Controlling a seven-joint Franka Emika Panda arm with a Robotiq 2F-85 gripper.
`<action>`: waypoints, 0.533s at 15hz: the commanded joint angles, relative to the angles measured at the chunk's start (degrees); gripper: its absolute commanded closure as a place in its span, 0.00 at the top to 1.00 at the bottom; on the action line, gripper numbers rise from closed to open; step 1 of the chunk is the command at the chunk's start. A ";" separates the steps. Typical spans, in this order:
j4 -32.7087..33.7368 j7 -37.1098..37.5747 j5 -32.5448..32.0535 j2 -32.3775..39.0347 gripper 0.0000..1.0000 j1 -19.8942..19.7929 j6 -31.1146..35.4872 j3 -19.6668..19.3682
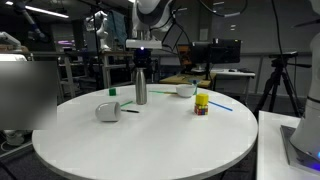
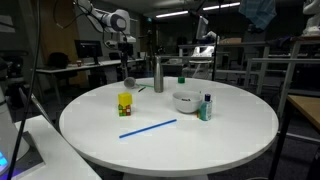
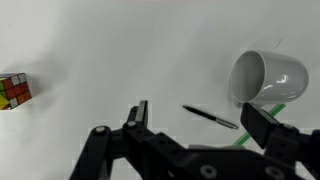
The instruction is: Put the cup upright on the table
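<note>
The pale grey-white cup [image 1: 108, 112] lies on its side on the round white table [image 1: 150, 145]. In the wrist view the cup [image 3: 265, 78] is at the upper right, with its open mouth facing left. My gripper [image 3: 200, 125] is open and empty, and both fingers frame a black pen [image 3: 210, 117]. In an exterior view the gripper [image 1: 140, 52] hangs well above the table, over the steel bottle and behind the cup. In an exterior view [image 2: 127, 55] it is at the far side of the table [image 2: 200, 140]; I can make out the cup there.
A tall steel bottle [image 1: 140, 86] stands right of the cup, with the pen [image 1: 130, 111] between them. Also on the table are a white bowl [image 1: 186, 90], a Rubik's cube [image 1: 201, 104], a blue straw [image 2: 148, 129], a green straw [image 3: 255, 135] and a small blue-capped bottle [image 2: 205, 107].
</note>
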 commanded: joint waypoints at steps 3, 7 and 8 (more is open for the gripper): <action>0.18 -0.76 1.07 0.14 1.00 0.81 0.55 -0.88; -0.37 -2.62 5.34 1.62 1.00 -0.42 8.88 0.00; -0.68 -3.58 7.49 2.14 1.00 -0.83 11.88 0.37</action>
